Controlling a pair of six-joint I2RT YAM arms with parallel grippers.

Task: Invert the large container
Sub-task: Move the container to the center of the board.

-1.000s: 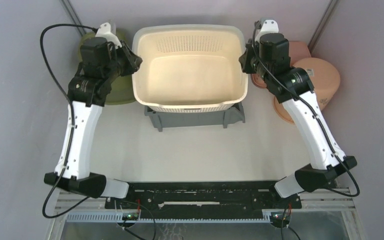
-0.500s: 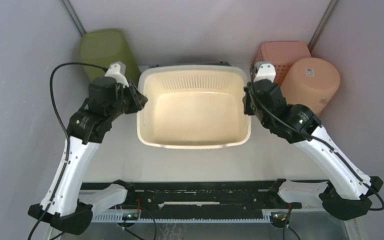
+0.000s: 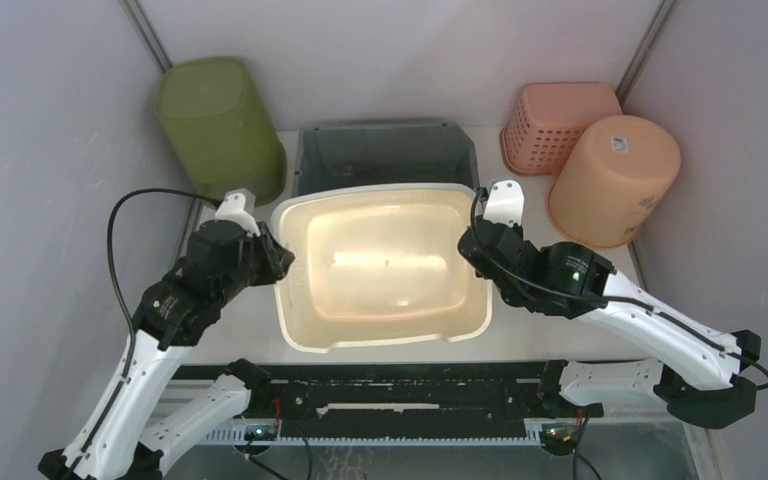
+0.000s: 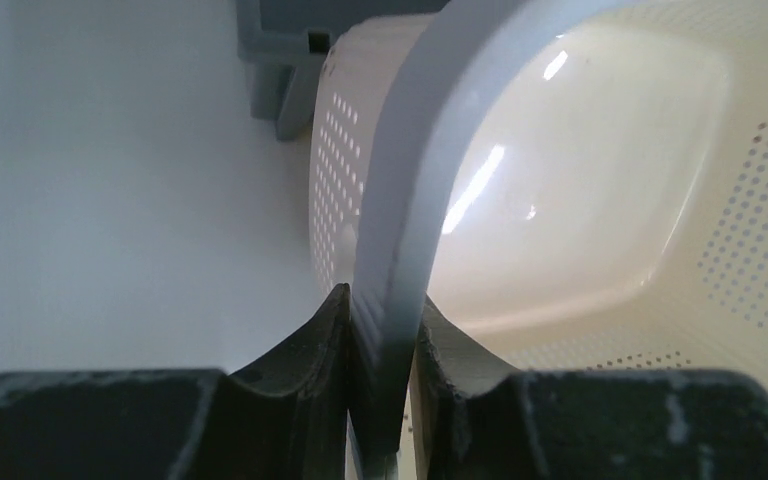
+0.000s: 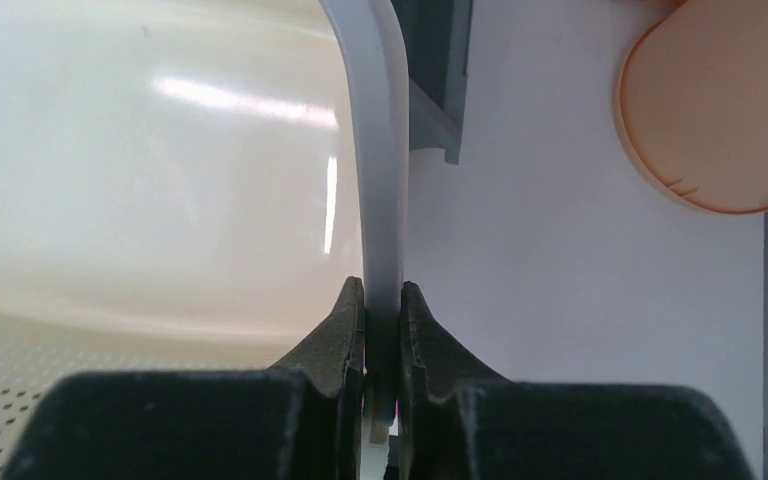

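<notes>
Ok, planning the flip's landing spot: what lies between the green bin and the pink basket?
The dark grey crate, seen in the top view; the cream tub overlaps its near edge there.

Robot lab test cell: bare grey partition walls (image 3: 30,150), white table (image 3: 530,335), black mounting rail (image 3: 400,385).

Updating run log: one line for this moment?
left gripper: shut on cream perforated plastic basin, left rim | right gripper: shut on right rim | basin: opening up, not inverted
</notes>
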